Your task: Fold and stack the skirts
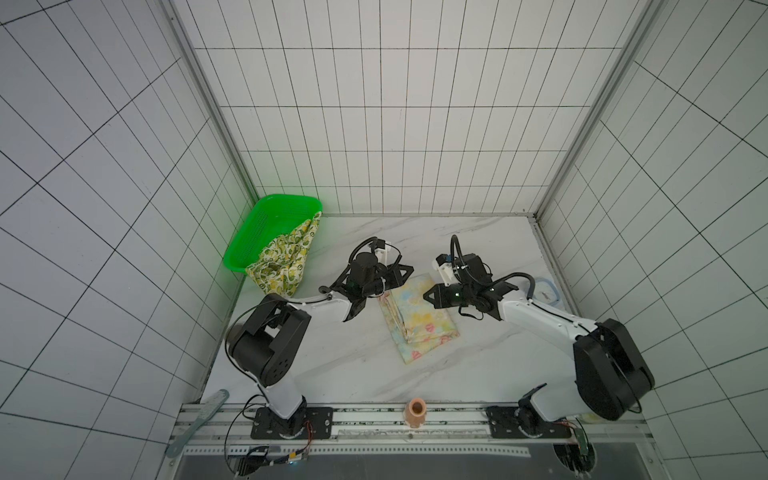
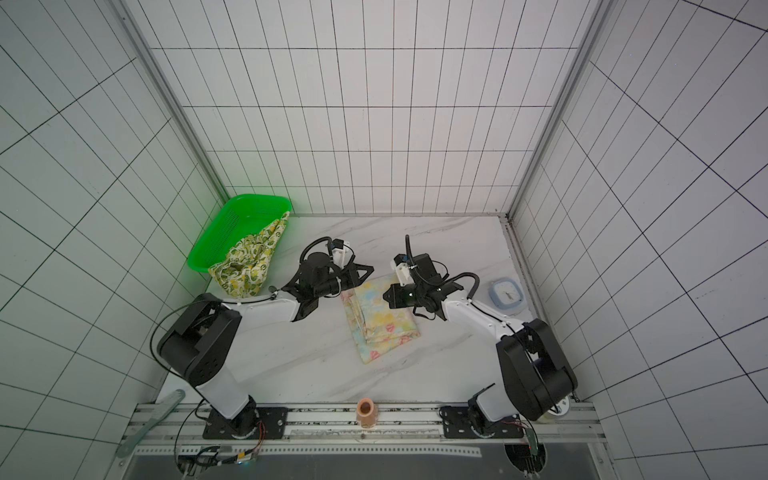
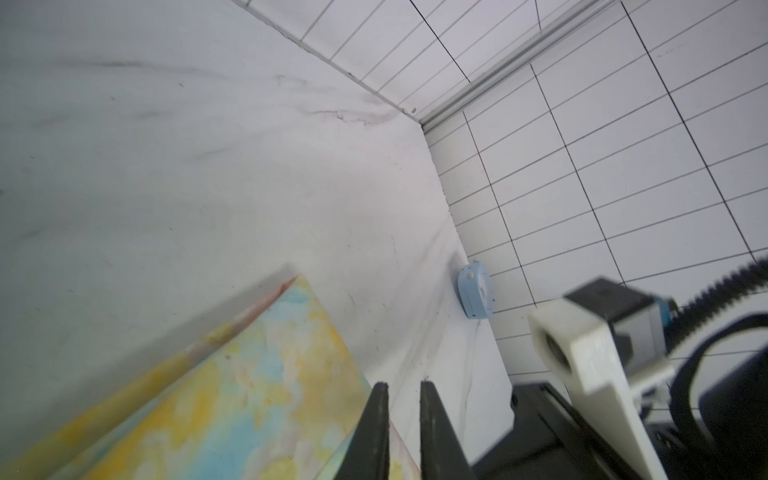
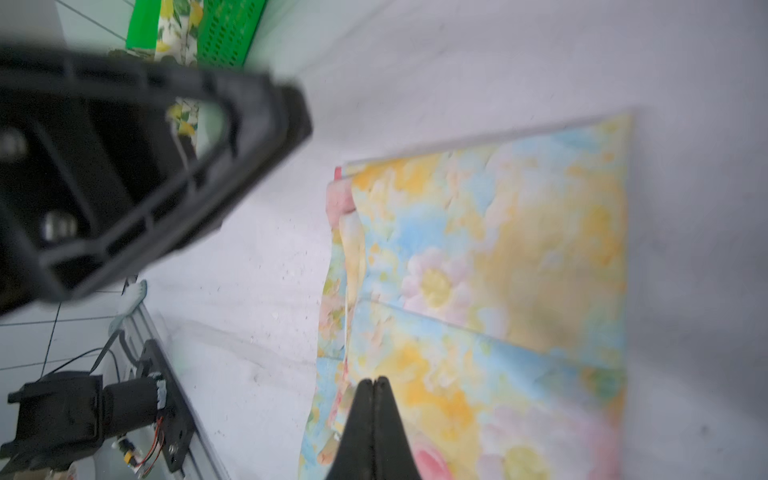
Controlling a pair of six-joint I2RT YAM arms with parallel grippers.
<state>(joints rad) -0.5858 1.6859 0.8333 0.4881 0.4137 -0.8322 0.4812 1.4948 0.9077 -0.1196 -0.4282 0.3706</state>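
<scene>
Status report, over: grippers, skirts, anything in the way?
Left gripper slightly open, empty. Right gripper shut, over floral skirt, folded on table. Lemon skirt hangs from basket. Clock off to side.

skirt (image 1: pixel 282 262) half in basket (image 1: pixel 266 216), 2nd skirt (image 1: pixel 419 320) ctr

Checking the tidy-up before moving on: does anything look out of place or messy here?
Yes. The lemon skirt is crumpled and unfolded, spilling over the rim of the green basket onto the table. The pastel skirt lies folded mid-table, though its layers sit slightly offset.
</scene>
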